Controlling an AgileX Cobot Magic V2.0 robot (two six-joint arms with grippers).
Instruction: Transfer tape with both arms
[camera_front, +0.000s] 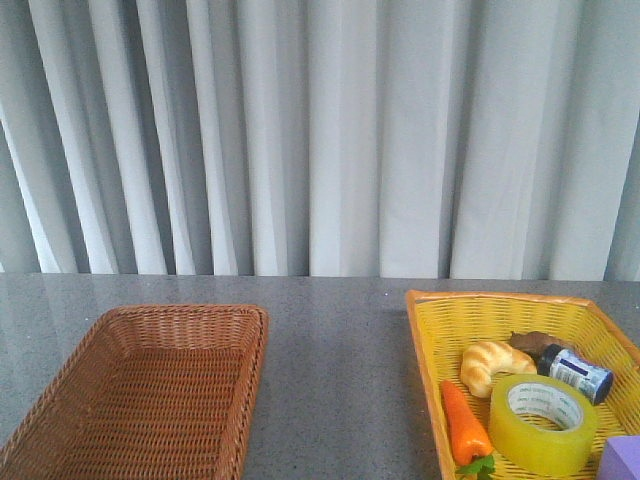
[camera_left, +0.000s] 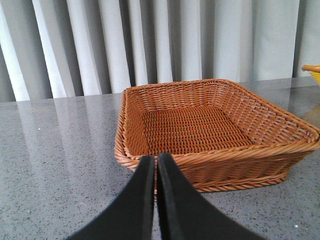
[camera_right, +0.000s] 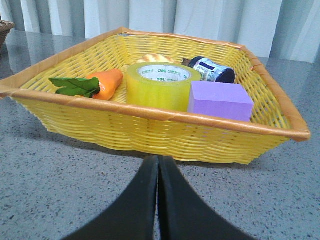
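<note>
Front view, left to right: brown wicker basket (camera_front: 140, 400) on grey table (camera_front: 340, 360), then yellow basket (camera_front: 430, 340) holding carrot (camera_front: 465, 420), croissant (camera_front: 492, 365), tape (camera_front: 543, 423) lying flat, small bottle (camera_front: 577, 372), purple block (camera_front: 625, 460). Left gripper (camera_left: 156, 165) fingers pressed together before brown basket. Right gripper (camera_right: 158, 167) fingers pressed together before yellow basket, clear of tape.

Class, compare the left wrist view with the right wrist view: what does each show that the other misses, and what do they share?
Only the left wrist view shows the inside of the empty brown wicker basket. Only the right wrist view shows the contents of the yellow woven basket: the yellow packing tape roll, orange toy carrot, purple foam block and small dark bottle. Both show a shut black hand, left hand and right hand, grey tabletop and curtain.
</note>
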